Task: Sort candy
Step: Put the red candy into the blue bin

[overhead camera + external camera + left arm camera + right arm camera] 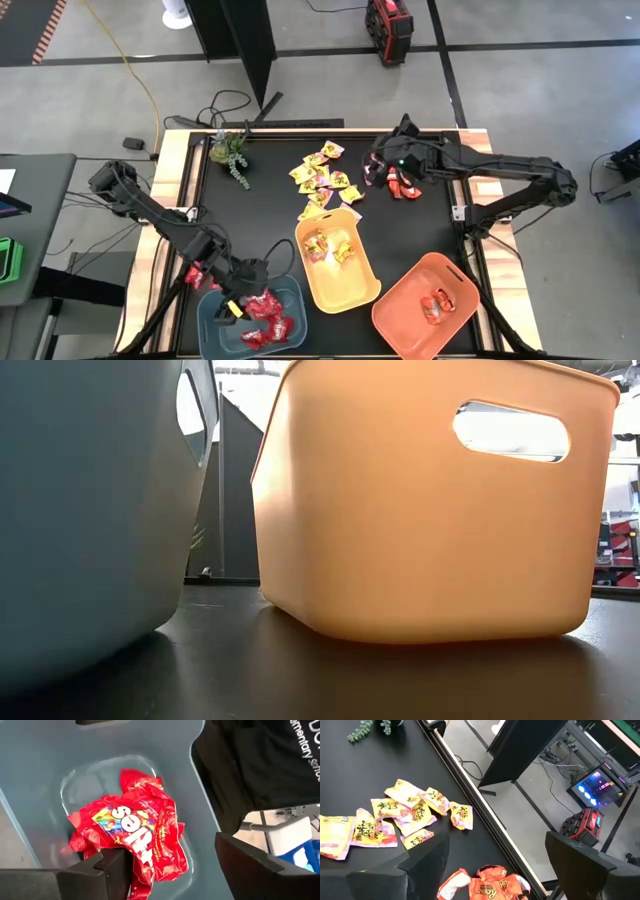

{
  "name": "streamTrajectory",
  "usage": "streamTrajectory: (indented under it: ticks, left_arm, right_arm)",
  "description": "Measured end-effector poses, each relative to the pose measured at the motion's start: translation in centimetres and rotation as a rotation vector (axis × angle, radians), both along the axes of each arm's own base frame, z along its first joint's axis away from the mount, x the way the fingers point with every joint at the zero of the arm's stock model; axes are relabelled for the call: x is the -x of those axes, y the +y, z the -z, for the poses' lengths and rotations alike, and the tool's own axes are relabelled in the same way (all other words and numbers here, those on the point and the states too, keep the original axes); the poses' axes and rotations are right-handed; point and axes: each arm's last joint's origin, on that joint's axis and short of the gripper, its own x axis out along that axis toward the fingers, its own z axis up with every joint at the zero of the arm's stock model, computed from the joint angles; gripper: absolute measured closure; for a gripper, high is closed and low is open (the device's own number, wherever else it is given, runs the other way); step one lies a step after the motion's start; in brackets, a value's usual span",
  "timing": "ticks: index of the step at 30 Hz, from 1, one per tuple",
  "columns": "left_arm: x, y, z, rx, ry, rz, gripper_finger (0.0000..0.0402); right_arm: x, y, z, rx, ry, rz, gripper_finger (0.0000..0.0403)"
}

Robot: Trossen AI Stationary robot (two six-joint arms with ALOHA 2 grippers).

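Deep red candy packets (135, 830) lie in a heap on the floor of the blue-grey bin (215, 325). My left gripper (175, 870) hangs open just above them, over the bin (240, 298). A pile of yellow candy (325, 177) lies on the black table at the far middle. Orange-red candy (485, 887) lies at the far right, and my right gripper (495, 870) stands open above it (392, 170), holding nothing.
The yellow bin (337, 285) in the near middle holds yellow candy, and the orange bin (420, 315) at the near right holds orange-red candy. A green plant sprig (232, 152) stands at the far left. In the low view the bins' walls (420, 510) fill the picture.
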Motion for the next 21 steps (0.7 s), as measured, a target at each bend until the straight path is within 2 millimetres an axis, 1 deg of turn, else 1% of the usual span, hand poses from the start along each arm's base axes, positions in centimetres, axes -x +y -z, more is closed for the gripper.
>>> streamTrajectory:
  ticks: [3,11,15,21]
  left_arm:
    - [-0.1,0.1,-0.1,-0.011,-0.003,-0.043,0.0142]
    - [0.5,0.4,0.6,-0.093,0.088,-0.164,0.0142]
    - [1.3,0.2,0.9,-0.131,0.129,-0.166,0.0142]
    - [1.9,-0.9,0.8,-0.117,0.115,-0.12,0.0148]
  right_arm:
    - [0.0,-0.1,-0.2,0.002,-0.003,0.002,0.0054]
    - [0.2,-0.6,-0.1,-0.004,0.005,0.025,0.0054]
    - [0.2,-0.6,-0.1,-0.005,0.003,0.025,0.0055]
    - [0.2,-0.6,-0.1,-0.008,-0.003,0.028,0.0055]
